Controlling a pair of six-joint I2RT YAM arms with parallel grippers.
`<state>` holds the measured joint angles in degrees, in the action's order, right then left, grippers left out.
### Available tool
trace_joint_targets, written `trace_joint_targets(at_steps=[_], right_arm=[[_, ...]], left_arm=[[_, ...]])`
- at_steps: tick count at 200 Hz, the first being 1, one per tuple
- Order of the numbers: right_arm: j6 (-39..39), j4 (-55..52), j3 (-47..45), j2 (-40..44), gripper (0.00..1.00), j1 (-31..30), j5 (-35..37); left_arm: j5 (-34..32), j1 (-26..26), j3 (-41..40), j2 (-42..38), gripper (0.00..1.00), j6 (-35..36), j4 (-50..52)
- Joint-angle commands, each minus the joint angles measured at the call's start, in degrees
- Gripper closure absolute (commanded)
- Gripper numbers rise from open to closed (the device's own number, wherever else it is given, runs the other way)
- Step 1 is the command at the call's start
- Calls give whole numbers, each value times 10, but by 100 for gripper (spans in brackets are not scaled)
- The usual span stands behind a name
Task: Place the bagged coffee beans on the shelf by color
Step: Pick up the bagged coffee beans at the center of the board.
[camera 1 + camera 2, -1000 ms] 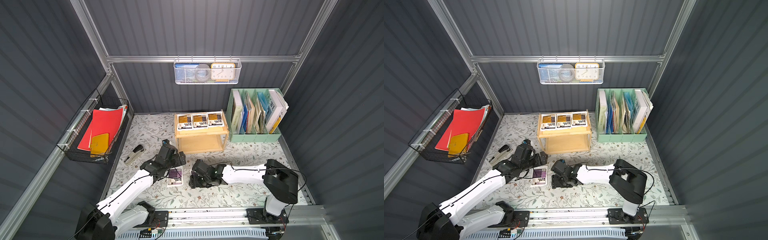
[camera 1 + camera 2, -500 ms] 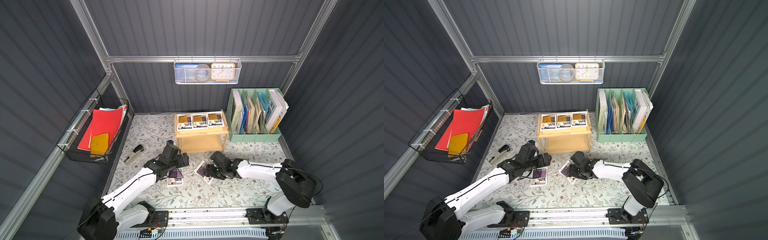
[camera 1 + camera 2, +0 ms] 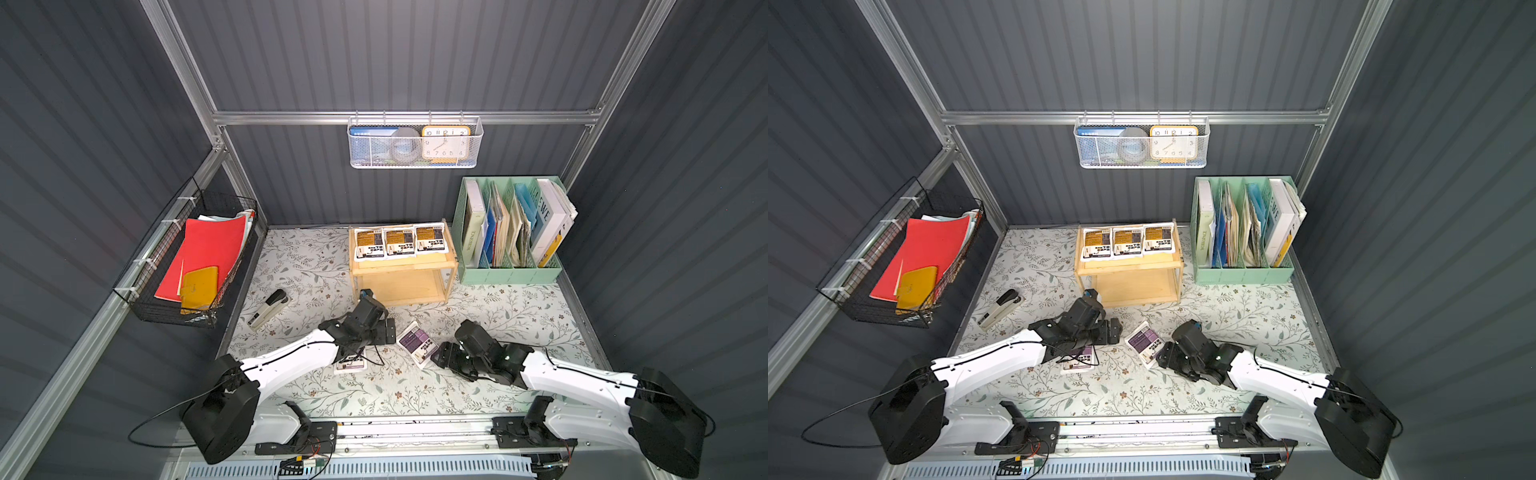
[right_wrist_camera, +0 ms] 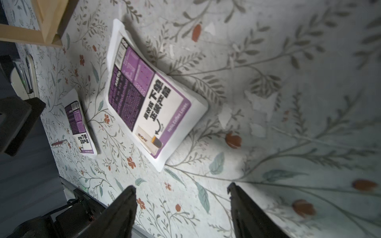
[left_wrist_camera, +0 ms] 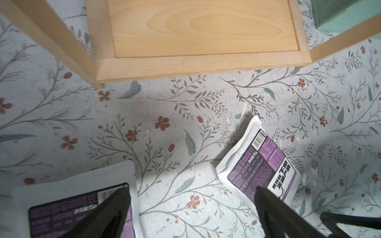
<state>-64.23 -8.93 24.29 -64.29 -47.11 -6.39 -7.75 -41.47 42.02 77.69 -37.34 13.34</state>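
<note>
Three orange pouches lay on the shelf top. At its 6 o'clock a purple pouch lay flat on the mat, just in front of the right gripper; a second purple pouch lay at 7 o'clock, partly under the left gripper. Both grippers stood spread, empty.
</note>
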Motion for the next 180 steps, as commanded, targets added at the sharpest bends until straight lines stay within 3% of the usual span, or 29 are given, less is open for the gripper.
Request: trace_joint_targets(at_steps=[1, 66, 180], right_arm=[[-58, 32, -20, 10, 25, -3, 1], [-78, 75, -30, -24, 25, -3, -1], [-119, 174, -55, -99, 25, -3, -12]], left_arm=[[-32, -20, 18, 30, 0, -2, -26], [-63, -55, 51, 103, 0, 13, -40], [-78, -64, 70, 178, 0, 38, -31]])
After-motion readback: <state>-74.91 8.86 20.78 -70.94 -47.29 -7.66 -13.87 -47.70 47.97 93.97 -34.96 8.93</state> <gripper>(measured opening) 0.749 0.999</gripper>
